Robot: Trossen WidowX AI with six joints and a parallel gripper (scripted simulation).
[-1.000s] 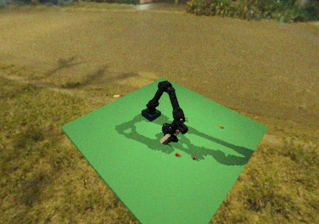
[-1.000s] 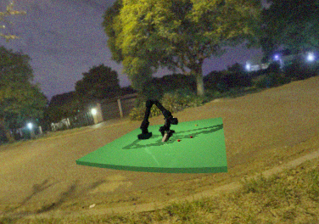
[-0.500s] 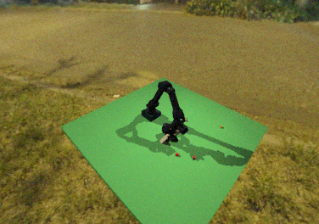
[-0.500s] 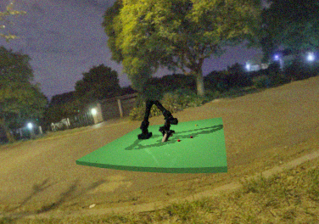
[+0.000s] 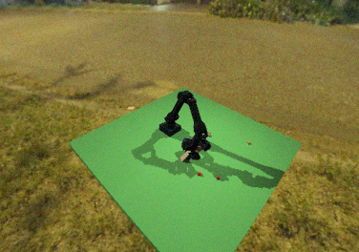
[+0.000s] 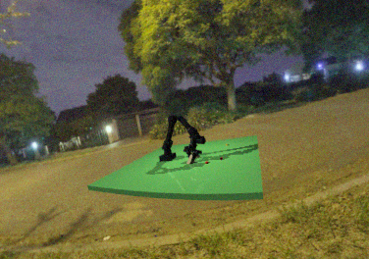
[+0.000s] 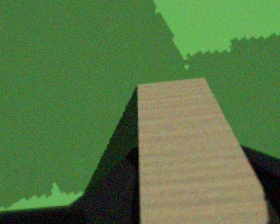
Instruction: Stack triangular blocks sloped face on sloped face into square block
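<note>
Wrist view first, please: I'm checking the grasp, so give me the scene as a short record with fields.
tool: shut on the wooden triangular block
block: tan wooden triangular block between dark fingers, in the middle of the wrist view
surface: green table, block low over it; contact cannot be told
second block: partly hidden behind the arm in the top view
other items: two small red objects, one orange object
</note>
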